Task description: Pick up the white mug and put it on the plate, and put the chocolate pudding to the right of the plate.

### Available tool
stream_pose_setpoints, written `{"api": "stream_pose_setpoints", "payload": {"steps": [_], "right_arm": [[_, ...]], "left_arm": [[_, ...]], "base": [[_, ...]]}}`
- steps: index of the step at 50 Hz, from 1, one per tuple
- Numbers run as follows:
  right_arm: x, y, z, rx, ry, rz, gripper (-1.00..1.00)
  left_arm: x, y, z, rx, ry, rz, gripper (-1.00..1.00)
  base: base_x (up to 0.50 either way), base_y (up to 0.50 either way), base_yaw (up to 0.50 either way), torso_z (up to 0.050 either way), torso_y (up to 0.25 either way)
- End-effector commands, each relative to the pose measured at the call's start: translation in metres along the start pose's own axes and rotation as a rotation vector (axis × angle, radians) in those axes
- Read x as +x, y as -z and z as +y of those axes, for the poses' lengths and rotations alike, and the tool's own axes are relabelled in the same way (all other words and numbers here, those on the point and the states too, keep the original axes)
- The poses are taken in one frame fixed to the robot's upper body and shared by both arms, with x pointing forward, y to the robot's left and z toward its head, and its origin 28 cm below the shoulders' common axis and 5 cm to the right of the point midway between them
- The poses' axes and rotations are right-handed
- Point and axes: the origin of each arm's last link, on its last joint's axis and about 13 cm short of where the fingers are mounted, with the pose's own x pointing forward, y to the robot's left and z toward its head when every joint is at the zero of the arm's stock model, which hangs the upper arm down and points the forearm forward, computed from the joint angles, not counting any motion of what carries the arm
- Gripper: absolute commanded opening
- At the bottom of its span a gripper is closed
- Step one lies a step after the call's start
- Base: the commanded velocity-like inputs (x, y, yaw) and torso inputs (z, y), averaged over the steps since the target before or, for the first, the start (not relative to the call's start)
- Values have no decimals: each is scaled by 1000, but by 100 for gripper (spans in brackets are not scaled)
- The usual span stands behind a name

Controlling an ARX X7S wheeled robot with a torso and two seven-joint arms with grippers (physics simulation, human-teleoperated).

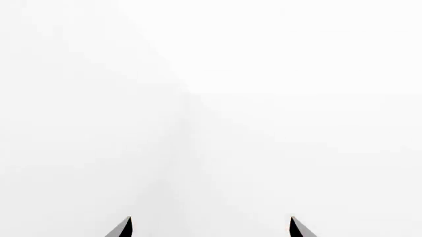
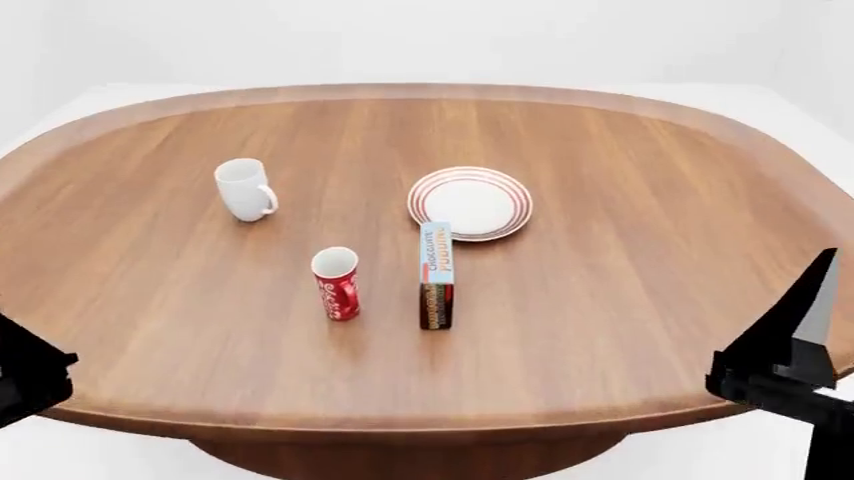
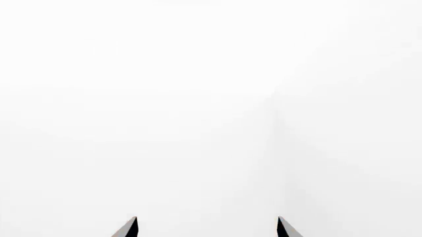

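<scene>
Both claws sat open and empty at the near desk [image 2: 641, 330] edge: left claw [image 1: 209, 228], right claw [image 3: 205, 228], tips spread wide, facing blank white. Nothing done yet, by my read. Chocolate pudding [image 2: 437, 275] lay near centre, just in front of the plate [image 2: 470, 203], beside a red mug [image 2: 336, 283]. White mug [image 2: 243, 189] stood upright far left, well apart from the plate. Both placements remained.

1. Your left gripper [image 1: 210, 228] shows only two pointed black fingers [image 1: 122, 229] with grey inner faces.
2. Your right gripper [image 3: 207, 228] looks identical in its wrist view.
3. From the head view, both arms are blocky, matte black.
</scene>
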Motion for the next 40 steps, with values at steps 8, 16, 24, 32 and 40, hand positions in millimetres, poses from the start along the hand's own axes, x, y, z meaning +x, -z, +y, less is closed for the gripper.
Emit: {"api": "stream_pose_setpoints", "payload": {"steps": [8,16,24,32,40], "right_arm": [[1,-19,-2,-31,-19,-127,100],[0,-18,0,-25,-41,-118,100],[0,-20,1,-24,-47,-127,100],[0,-22,1,-26,-50,-140,100],[-1,-24,1,-29,-50,-148,100]], "left_arm": [[0,-14,9,6,-31,-88,100],[0,-13,9,5,-35,-85,100],[0,-15,11,8,-46,-96,100],[-1,-17,12,7,-56,-107,100],[-1,-22,14,12,-56,-124,100]], "base": [[500,0,0,0,0],[500,0,0,0,0],[500,0,0,0,0],[500,0,0,0,0],[500,0,0,0,2]]}}
